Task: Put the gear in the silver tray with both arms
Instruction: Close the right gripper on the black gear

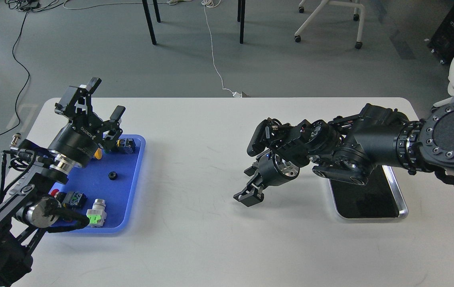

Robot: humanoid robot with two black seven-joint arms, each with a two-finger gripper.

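Observation:
My right gripper (247, 197) reaches down to the white table at its middle, on the spot where the small black gear lay. The gear is hidden under its fingers. I cannot tell whether the fingers have closed on it. The silver tray (399, 196) lies to the right, partly under my right arm, and its dark bottom shows nothing in it. My left gripper (105, 99) is open and empty, raised above the back left of the blue tray (137, 187).
The blue tray holds a second small black gear-like part (112, 175), a white part with a green light (96, 213) and several switch blocks. Chairs, table legs and cables stand on the floor beyond the table's far edge.

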